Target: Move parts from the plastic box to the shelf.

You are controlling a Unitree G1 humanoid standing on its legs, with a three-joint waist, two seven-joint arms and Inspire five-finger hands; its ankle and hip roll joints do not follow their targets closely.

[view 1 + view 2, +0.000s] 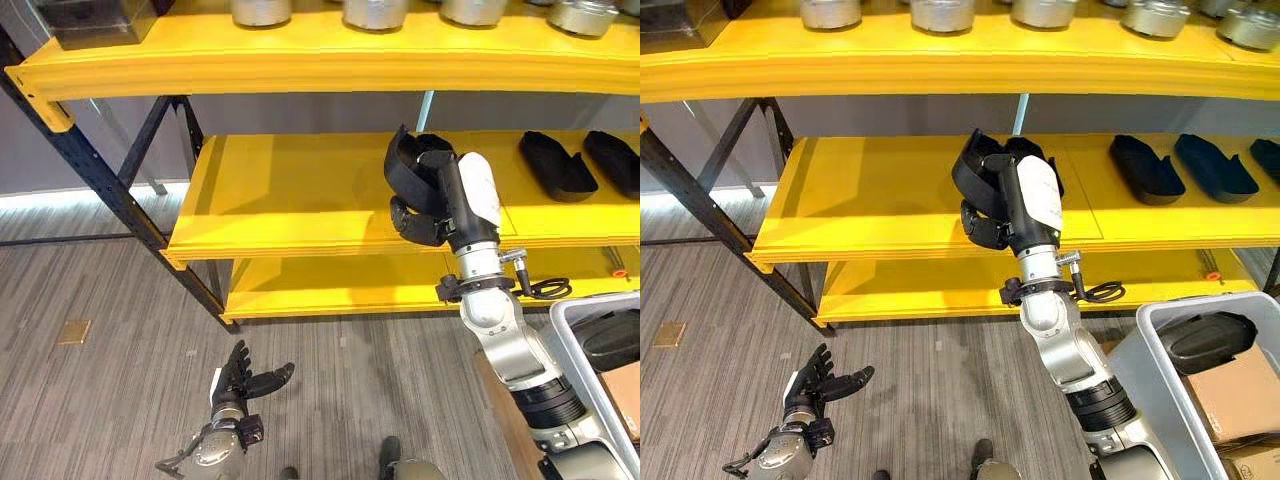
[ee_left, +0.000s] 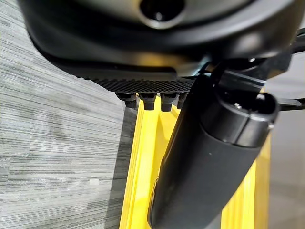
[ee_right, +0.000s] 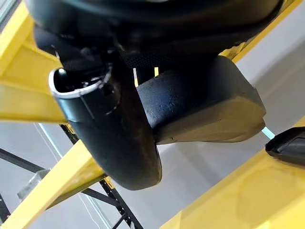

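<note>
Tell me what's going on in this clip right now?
The right robot hand holds a black part over the middle yellow shelf, left of the black parts already lying there. Another part sits in the grey plastic box. The left robot hand hangs open, low over the floor.

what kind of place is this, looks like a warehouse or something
Probably a workshop or parts store: yellow shelf racking holds black parts and metal canisters, and the right hand holds another black part over the middle shelf.
</note>
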